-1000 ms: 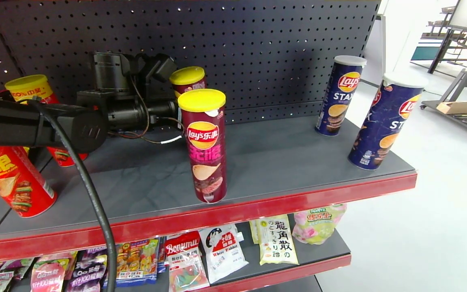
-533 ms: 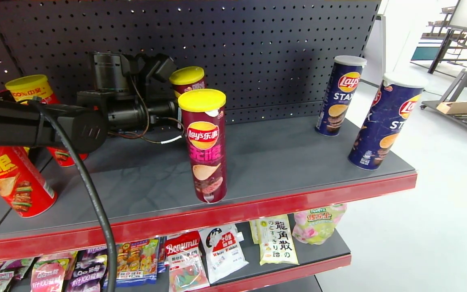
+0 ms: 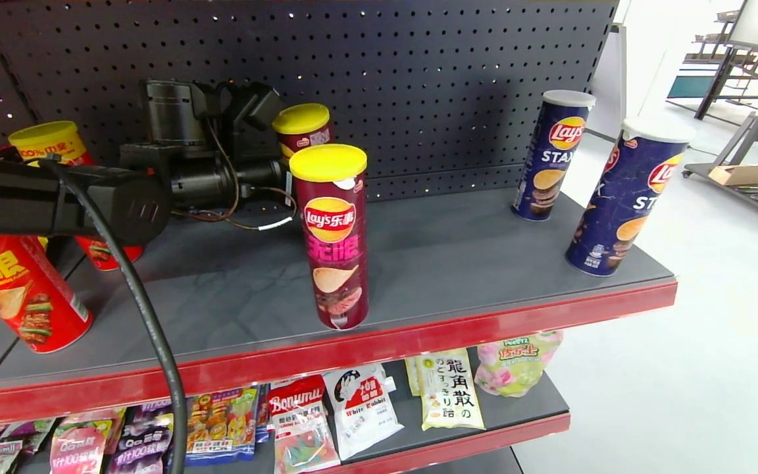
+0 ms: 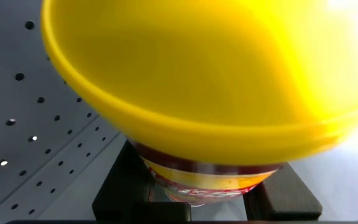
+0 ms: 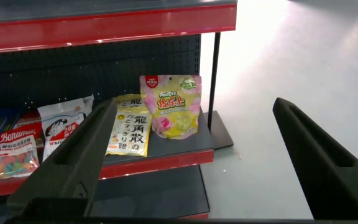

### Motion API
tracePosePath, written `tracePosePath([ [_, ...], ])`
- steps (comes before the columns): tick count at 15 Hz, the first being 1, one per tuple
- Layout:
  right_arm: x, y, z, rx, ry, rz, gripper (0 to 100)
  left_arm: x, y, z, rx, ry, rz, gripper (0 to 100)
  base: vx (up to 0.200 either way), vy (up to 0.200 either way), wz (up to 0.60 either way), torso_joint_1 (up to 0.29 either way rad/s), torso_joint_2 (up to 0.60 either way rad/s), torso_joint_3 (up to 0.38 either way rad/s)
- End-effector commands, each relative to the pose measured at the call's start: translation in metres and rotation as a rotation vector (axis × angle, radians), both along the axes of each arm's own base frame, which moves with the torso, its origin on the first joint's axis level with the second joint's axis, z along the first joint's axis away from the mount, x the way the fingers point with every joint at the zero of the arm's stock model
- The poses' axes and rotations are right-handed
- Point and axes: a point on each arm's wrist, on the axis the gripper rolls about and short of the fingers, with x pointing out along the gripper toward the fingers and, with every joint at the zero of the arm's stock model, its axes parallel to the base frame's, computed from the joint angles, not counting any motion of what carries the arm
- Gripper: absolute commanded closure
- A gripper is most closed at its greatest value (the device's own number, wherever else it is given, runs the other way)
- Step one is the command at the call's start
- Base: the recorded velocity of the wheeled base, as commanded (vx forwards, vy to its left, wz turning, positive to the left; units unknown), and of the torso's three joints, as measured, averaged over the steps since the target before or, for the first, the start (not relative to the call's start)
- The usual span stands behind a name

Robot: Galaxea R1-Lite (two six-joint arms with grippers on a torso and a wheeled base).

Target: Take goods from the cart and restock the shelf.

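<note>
A maroon chip can with a yellow lid [image 3: 301,122] stands at the back of the grey shelf [image 3: 451,263], close to the pegboard. My left gripper [image 3: 277,174] comes in from the left and is shut on it. In the left wrist view the can's lid [image 4: 222,93] looms large, with dark fingers [image 4: 120,190] pressing on both sides of its body. A matching maroon can [image 3: 333,237] stands free near the shelf's front edge. My right gripper [image 5: 194,106] is open and holds nothing, facing the lower shelves.
Two blue chip cans [image 3: 553,155] [image 3: 626,204] stand at the shelf's right end. Red cans [image 3: 20,289] [image 3: 56,145] stand at its left. Snack bags [image 3: 445,388] fill the lower shelf, among them a green pouch [image 5: 169,106]. Bare shelf lies between the maroon and blue cans.
The left gripper and the can it holds have shifted slightly up and to the left. Everything else is still.
</note>
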Motion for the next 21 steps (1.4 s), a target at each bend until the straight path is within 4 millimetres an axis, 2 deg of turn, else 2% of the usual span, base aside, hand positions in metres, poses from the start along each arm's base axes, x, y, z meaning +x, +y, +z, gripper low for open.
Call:
tracePosePath([
  [1, 0.000, 0.000, 0.000, 0.000, -0.001, 0.000, 0, -0.001, 0.000, 0.000, 0.002, -0.001, -0.001, 100, 0.000, 0.000, 0.00, 0.000, 0.00, 0.000],
  [3, 0.000, 0.000, 0.000, 0.000, -0.001, 0.000, 0, -0.002, 0.000, -0.004, 0.010, 0.009, -0.006, 100, 0.000, 0.000, 0.00, 0.000, 0.00, 0.000],
  [4, 0.000, 0.000, 0.000, 0.000, -0.001, 0.000, 0, -0.002, 0.000, -0.005, 0.011, 0.012, -0.006, 0, 0.000, 0.000, 0.00, 0.000, 0.00, 0.000],
  [11, 0.000, 0.000, 0.000, 0.000, -0.001, 0.000, 0, -0.011, 0.005, -0.014, 0.024, 0.048, 0.006, 0, 0.000, 0.000, 0.00, 0.000, 0.00, 0.000],
  [13, 0.000, 0.000, 0.000, 0.000, 0.001, 0.000, 0, -0.022, 0.018, -0.018, 0.031, 0.075, 0.031, 0, 0.000, 0.000, 0.00, 0.000, 0.00, 0.000],
  [15, 0.000, 0.000, 0.000, 0.000, -0.001, 0.000, 0, -0.046, 0.041, -0.030, 0.054, 0.131, 0.073, 0, 0.000, 0.000, 0.00, 0.000, 0.00, 0.000],
  [17, 0.000, 0.000, 0.000, 0.000, -0.001, 0.000, 0, -0.079, 0.061, -0.038, 0.070, 0.169, 0.111, 0, 0.000, 0.000, 0.00, 0.000, 0.00, 0.000],
  [19, 0.000, 0.000, 0.000, 0.000, -0.001, 0.000, 0, -0.128, 0.072, -0.048, 0.082, 0.200, 0.113, 0, 0.000, 0.000, 0.00, 0.000, 0.00, 0.000],
  [20, 0.000, 0.000, 0.000, 0.000, -0.001, 0.000, 0, -0.136, 0.073, -0.049, 0.079, 0.195, 0.113, 0, 0.000, 0.000, 0.00, 0.000, 0.00, 0.000],
  [21, 0.000, 0.000, 0.000, 0.000, -0.001, 0.000, 0, -0.166, 0.079, -0.049, 0.059, 0.147, 0.116, 0, 0.000, 0.000, 0.00, 0.000, 0.00, 0.000],
])
